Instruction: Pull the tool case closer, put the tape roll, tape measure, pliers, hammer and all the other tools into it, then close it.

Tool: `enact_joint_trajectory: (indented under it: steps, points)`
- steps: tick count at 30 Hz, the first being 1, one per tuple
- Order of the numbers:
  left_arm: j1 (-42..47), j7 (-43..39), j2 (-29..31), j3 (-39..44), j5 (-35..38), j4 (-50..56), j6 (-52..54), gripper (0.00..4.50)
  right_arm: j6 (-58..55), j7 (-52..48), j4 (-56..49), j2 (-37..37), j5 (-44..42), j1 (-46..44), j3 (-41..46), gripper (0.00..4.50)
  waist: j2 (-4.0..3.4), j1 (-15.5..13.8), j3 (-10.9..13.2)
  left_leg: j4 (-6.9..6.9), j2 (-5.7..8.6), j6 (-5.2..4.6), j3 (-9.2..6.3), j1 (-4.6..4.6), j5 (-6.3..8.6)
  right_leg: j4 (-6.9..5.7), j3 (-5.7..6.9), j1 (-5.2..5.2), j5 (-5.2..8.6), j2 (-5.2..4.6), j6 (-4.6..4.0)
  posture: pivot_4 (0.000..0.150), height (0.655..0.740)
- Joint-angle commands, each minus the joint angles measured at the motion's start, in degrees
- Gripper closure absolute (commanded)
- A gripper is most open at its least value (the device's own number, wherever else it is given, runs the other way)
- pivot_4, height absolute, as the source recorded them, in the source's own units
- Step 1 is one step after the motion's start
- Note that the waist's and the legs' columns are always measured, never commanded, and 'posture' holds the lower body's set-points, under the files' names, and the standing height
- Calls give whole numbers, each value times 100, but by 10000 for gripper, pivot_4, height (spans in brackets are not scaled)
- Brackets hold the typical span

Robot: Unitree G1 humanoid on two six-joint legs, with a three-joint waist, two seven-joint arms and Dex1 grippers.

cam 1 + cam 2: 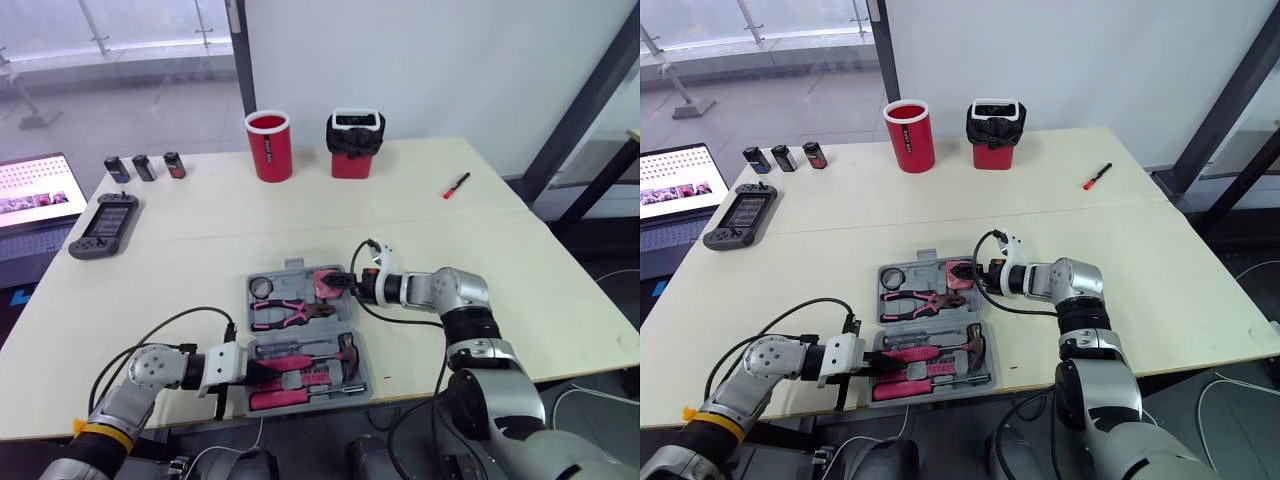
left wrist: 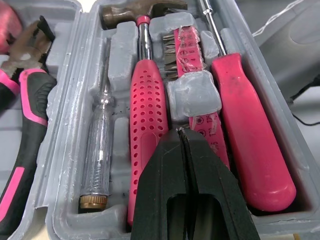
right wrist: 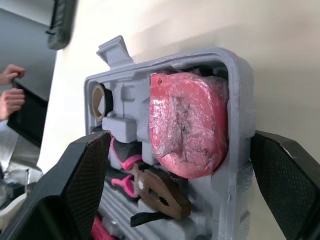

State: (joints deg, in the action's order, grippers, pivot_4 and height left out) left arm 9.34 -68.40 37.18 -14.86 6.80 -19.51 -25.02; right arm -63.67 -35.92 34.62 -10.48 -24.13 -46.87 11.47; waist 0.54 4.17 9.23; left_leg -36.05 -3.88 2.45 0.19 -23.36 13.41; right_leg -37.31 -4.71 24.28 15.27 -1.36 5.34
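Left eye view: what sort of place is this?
Probably an office or lab test space: a pale worktable, a laptop at its edge, and glass walls behind.

Open tool case (image 1: 290,271) on bench (image 1: 200,225), near edge; left claw (image 1: 262,370) over near half, right claw (image 1: 341,283) at far half.

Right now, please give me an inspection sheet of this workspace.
Surface: cream table.
Job's things: open grey plastic tool case holds pink tape measure, pink-handled pliers, pink-handled hammer, brown-cored tape roll.
Clutter: red cylindrical cup, red bin with black bag, red-black pen-shaped item, black handheld console.
Claws: left claw shut over the hammer's handle; right claw open around the tape measure corner.
Cables: black cables along both arms.
Surroundings: white wall, laptop, person's hands.
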Motion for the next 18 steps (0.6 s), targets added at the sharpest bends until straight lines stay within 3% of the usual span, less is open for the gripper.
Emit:
enact_joint_trajectory:
  steps: [1, 11, 18]
  points:
    - [-139, 30, 156, -205, -485, -290, 313, 45000, -7, -437, -583, -36, -339, -30, -149, 763, -1, -1, 1, 1, 0, 0, 0, -1, 0, 0, 0, 2, 0, 0, 0, 1500, 7387]
    - [-49, 26, 263, -193, -449, -291, 283, 45000, -23, -1187, -1853, -599, -421, 434, -968, 763, -1, -6, 1, 4, 0, 0, -3, -1, 0, 1, 0, 3, 2, 2, 0, 1500, 7387]
    - [-169, 12, 502, 98, -56, 438, 641, 45000, 67, -1372, -2271, -876, -416, 561, -1261, 763, 1, 3, 2, 8, -2, 0, -10, -3, 0, 1, 0, 9, 3, 8, -3, 1500, 7387]
